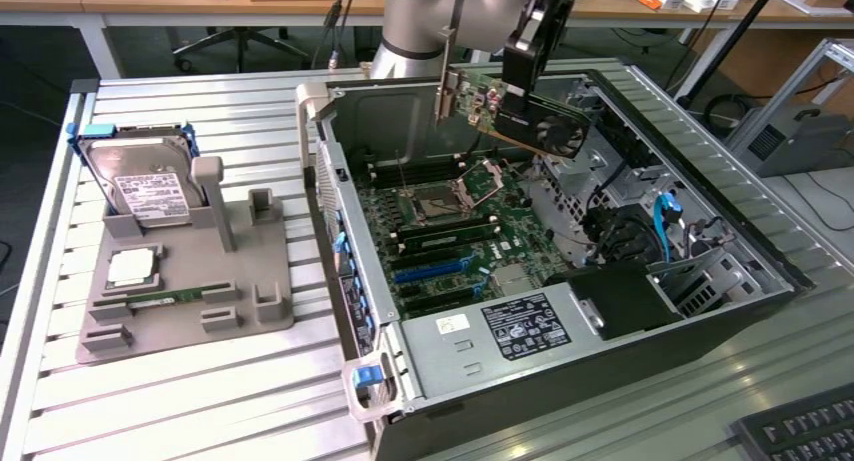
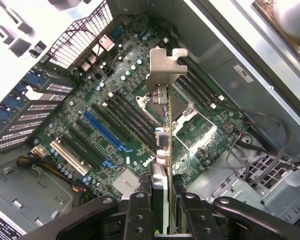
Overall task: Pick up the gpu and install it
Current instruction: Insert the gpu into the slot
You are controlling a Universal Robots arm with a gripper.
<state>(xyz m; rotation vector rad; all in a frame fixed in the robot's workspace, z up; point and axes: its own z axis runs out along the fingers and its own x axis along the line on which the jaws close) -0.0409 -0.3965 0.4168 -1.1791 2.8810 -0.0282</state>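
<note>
Above open grey metal computer case [image 1: 387,111], over green motherboard [image 2: 60,127]: thin flat black gpu [image 1: 537,118] with silver metal bracket [image 2: 162,70], tilted, clear of blue and black slots [image 2: 105,132]. Black claw [image 2: 165,200] clamped on gpu's edge. Slatted metal counter [image 1: 200,101], exterior view's left: grey tray [image 1: 267,256], silver hard drive [image 1: 147,186].

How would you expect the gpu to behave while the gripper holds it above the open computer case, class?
Probably stiff: the gpu hangs tilted from the gripper without sagging. Likely fragile, since its green board carries exposed components. Pinched near one edge, it might pivot if its metal bracket knocks the case.
</note>
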